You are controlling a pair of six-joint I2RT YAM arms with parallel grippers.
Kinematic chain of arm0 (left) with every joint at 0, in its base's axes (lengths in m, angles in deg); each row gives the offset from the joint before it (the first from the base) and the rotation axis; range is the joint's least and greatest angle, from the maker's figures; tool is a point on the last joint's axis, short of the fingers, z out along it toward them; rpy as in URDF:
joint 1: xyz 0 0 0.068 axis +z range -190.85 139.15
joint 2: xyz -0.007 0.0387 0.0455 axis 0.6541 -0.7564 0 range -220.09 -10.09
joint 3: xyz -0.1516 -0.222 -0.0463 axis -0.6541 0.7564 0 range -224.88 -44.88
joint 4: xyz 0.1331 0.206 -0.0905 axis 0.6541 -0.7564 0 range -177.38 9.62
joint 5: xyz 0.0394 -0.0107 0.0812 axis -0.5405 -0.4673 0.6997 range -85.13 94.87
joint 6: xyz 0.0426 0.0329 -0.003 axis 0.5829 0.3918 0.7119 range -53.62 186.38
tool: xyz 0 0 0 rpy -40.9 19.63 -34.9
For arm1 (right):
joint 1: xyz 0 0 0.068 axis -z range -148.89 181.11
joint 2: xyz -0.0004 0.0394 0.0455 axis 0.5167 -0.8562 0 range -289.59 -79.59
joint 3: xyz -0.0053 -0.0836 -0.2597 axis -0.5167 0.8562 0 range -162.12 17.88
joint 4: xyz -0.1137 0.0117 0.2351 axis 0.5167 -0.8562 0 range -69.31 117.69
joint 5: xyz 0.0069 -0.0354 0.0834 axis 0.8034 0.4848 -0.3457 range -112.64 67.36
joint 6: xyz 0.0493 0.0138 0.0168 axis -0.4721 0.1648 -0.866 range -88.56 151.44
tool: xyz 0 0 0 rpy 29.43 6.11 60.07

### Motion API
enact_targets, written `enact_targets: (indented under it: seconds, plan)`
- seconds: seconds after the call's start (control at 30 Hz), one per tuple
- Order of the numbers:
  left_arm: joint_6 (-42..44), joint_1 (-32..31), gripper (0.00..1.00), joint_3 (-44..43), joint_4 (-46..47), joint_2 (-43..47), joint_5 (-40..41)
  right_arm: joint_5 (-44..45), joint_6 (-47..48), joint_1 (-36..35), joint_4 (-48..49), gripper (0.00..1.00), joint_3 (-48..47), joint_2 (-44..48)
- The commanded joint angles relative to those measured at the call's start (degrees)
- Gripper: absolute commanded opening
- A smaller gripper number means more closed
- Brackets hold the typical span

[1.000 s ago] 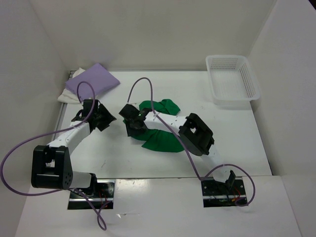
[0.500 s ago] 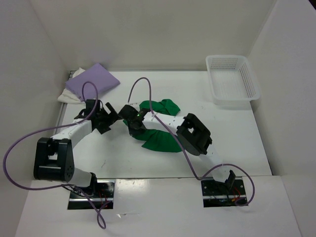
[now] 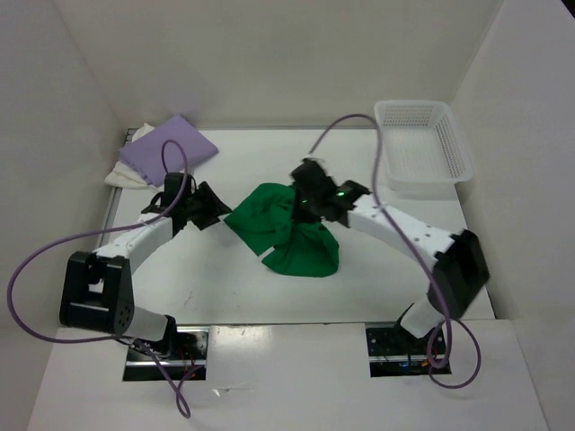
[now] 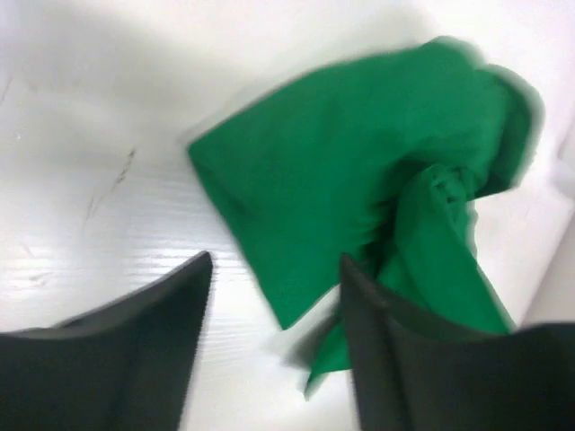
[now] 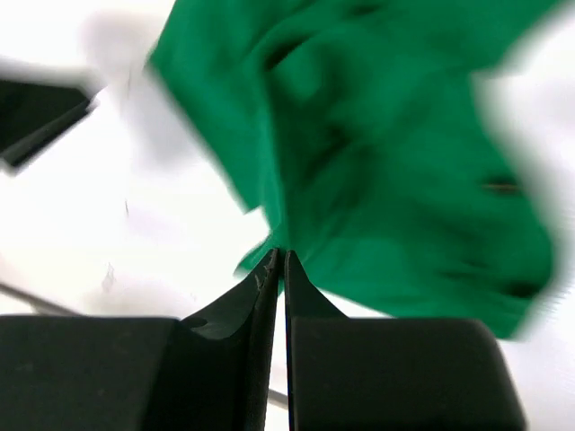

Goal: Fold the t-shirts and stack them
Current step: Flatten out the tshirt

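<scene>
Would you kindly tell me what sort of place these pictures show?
Probably a robotics lab test cell: a white table boxed in by plain white walls, left arm and right arm bolted at its near edge, with a green t-shirt and plastic basket as props.

The left arm [image 3: 135,241] reaches forward and inward, and the left gripper [image 4: 274,265] has its fingers wide apart. The right arm [image 3: 404,232] stretches to the left, and the right gripper [image 5: 279,259] is closed (fingertips pressed together) on the green t-shirt [image 5: 386,162].
</scene>
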Motion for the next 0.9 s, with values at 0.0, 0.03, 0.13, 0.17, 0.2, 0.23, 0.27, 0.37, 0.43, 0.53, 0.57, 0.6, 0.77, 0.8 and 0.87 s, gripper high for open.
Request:
enact_targets:
  seconds: [0.0,0.03,0.13,0.17,0.2,0.23,0.27,0.37,0.43,0.53,0.57,0.6,0.77,0.8,0.87]
  plan:
    - [-0.12,-0.36,0.55,-0.91,3.47,4.40,2.69,-2.62,-1.92,10.22,1.01,0.09,7.80,10.22]
    - [0.41,-1.05,0.50,-1.44,2.94,3.53,3.22,-4.98,-1.05,13.12,1.01,0.09,11.12,14.15]
    - [0.94,-2.72,0.46,-2.06,1.18,1.78,4.80,-7.81,1.76,23.32,1.01,0.08,14.15,19.79]
    - [0.94,-4.21,0.45,-2.06,0.48,1.77,5.32,-8.33,2.47,24.99,0.40,0.08,14.15,20.60]
    - [1.64,-5.27,0.45,-2.06,-0.22,1.16,5.85,-8.34,3.08,27.45,-0.65,0.08,14.15,20.61]
    - [1.64,-6.32,0.44,-2.06,-0.84,0.28,6.38,-8.34,3.70,28.25,-1.18,0.08,14.15,21.22]
    - [2.34,-7.29,0.44,-2.06,-2.06,-0.34,7.34,-8.34,4.40,28.96,-1.71,0.08,14.15,21.22]
    - [2.87,-10.37,0.42,-2.68,-3.22,-2.18,9.36,-7.03,4.94,31.77,-3.03,0.08,13.10,23.32]
    - [2.87,-12.74,0.42,-2.68,-3.74,-2.80,10.60,-7.02,5.55,34.41,-4.52,0.08,11.78,24.20]
    - [1.56,-15.03,0.42,-3.29,-5.05,-4.64,13.32,-6.84,6.96,37.39,-5.23,0.08,9.41,24.74]
    - [-0.27,-15.03,0.42,-3.81,-5.06,-5.17,14.20,-7.54,7.57,37.40,-5.23,0.08,8.53,24.74]
    - [-1.25,-15.03,0.45,-3.30,-5.06,-5.18,14.73,-8.07,7.57,38.01,-5.23,0.08,8.52,24.74]
    - [-8.79,-12.84,0.57,1.98,-1.55,3.33,15.26,-8.08,7.57,38.02,-5.23,0.08,9.66,24.74]
    - [-9.77,-12.31,0.57,1.98,-1.55,3.35,14.74,-8.77,7.57,38.54,-5.23,0.08,10.19,25.26]
    - [-12.40,-12.31,0.63,1.98,-1.55,1.70,11.60,-8.78,8.19,39.15,-5.23,0.08,10.19,25.27]
